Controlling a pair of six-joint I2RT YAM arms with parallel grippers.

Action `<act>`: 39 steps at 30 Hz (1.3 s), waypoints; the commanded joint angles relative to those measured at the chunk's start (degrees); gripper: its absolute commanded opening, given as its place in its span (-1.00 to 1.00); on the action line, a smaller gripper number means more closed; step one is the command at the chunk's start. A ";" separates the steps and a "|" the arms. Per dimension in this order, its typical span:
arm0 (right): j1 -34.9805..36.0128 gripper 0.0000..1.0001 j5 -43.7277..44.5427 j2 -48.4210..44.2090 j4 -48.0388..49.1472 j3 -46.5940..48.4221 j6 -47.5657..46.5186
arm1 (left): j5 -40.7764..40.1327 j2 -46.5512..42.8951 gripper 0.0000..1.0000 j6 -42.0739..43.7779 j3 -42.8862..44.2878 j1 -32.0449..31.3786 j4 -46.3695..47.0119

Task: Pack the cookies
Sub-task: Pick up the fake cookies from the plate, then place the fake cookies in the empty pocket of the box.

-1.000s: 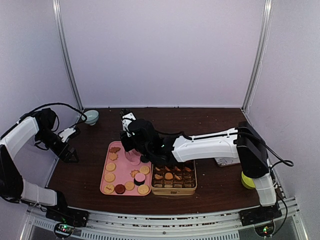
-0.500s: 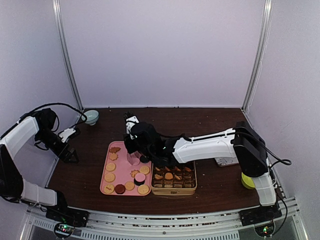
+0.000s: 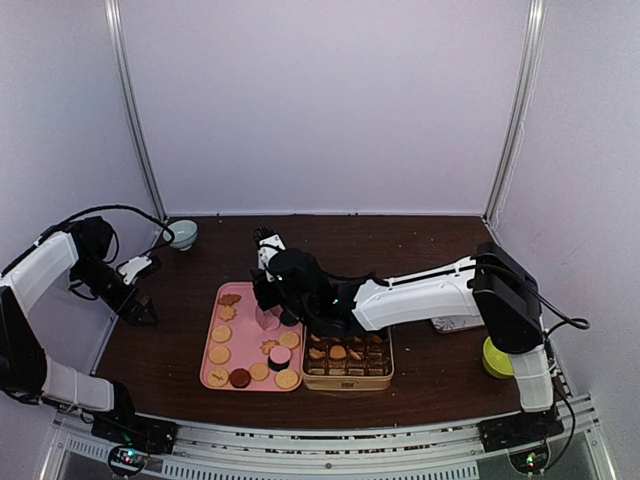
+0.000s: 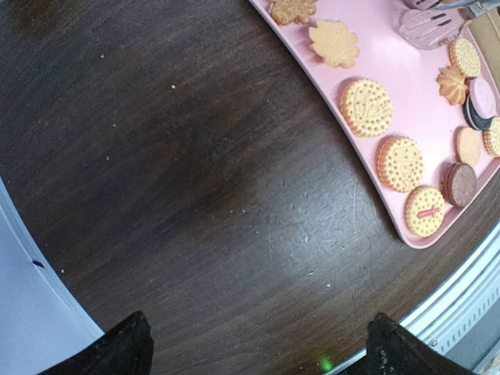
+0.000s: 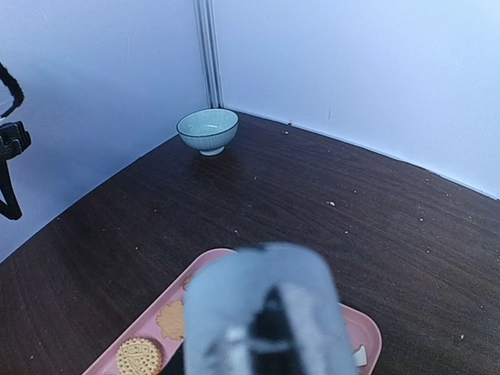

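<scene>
The cookies (image 4: pixel 367 105) lie spread over the pink tray (image 4: pixel 398 58), with more in the gold tin (image 3: pixel 348 384) just beside the tray's right edge; from above, the right arm hides the tray's far right corner. Over that corner the right gripper (image 3: pixel 268 308) pinches the metal tongs (image 4: pixel 432 27). Their handle blurs across its wrist view and covers the fingers, and whether the tips touch a cookie cannot be told. Left of the tray, the left gripper (image 4: pixel 262 351) hangs spread wide, only its dark tips showing.

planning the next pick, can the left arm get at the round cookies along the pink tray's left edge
Probably yes. The left pincer hangs open left of the tray, only bare table between it and those cookies; the tongs are over the tray's other side.
</scene>
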 commanded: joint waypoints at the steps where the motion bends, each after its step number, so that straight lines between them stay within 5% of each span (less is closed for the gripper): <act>1: 0.34 -0.76 -0.64 -4.73 -0.14 0.28 -0.42 | 1.70 0.52 0.95 0.23 1.85 0.41 -0.74; 10: 1.88 -0.76 -0.88 -16.03 1.56 -3.21 -2.81 | 1.85 0.26 0.95 0.30 1.57 0.42 -0.83; 18: 4.18 -0.77 10.14 -35.27 -2.00 -25.28 -1.13 | 2.65 0.82 0.95 0.61 1.99 0.42 -0.46; 26: 6.58 -0.76 17.31 -55.69 -16.20 -41.98 7.12 | 2.89 1.30 0.94 0.37 1.08 0.39 0.94; 39: 7.59 -0.73 19.07 -56.45 -17.53 -45.43 11.64 | 1.22 1.63 0.95 0.25 0.65 0.42 2.27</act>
